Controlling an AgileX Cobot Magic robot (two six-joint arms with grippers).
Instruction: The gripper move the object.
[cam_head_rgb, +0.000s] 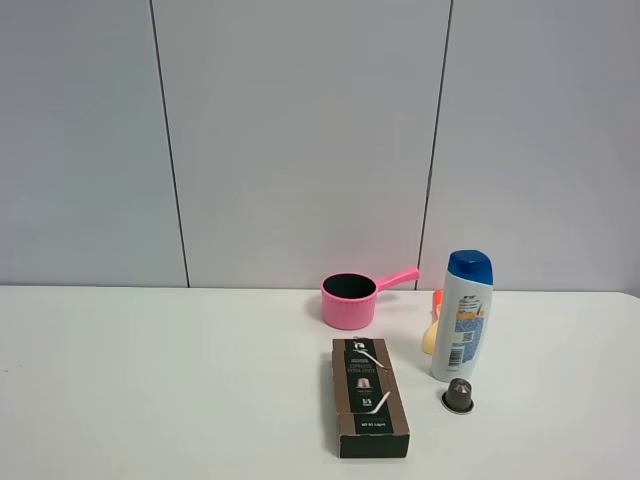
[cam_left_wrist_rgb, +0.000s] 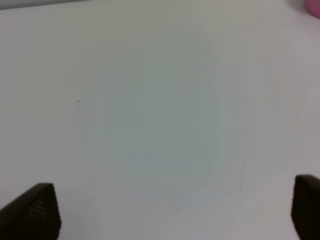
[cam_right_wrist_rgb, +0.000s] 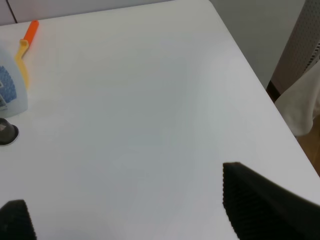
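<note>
My right gripper (cam_right_wrist_rgb: 125, 200) is spread wide, nothing between the fingers, hanging over bare table (cam_right_wrist_rgb: 150, 100). Left gripper (cam_left_wrist_rgb: 175, 210) same: jaws apart, empty, plain white surface under it. Neither arm shows in the exterior high view.

From the right wrist the bottle (cam_right_wrist_rgb: 10, 90) is only a sliver at the frame edge, well apart from my fingers. Small dark capsule (cam_right_wrist_rgb: 6, 133) sits just beside its base, and an orange-and-yellow utensil (cam_right_wrist_rgb: 25, 42) lies behind it.

Overhead: bottle (cam_head_rgb: 462, 315) stands upright on the right part of the table, pink saucepan (cam_head_rgb: 350, 298) further back to its left, dark box (cam_head_rgb: 368, 396) lying flat nearer the front.

Handling guess: smooth plastic, likely slippery, tall and tippy, walls may flex if part empty. I'd take it across the narrow faces at mid-body on the label, not the cap. Approach from the open side, away from the capsule.
</note>
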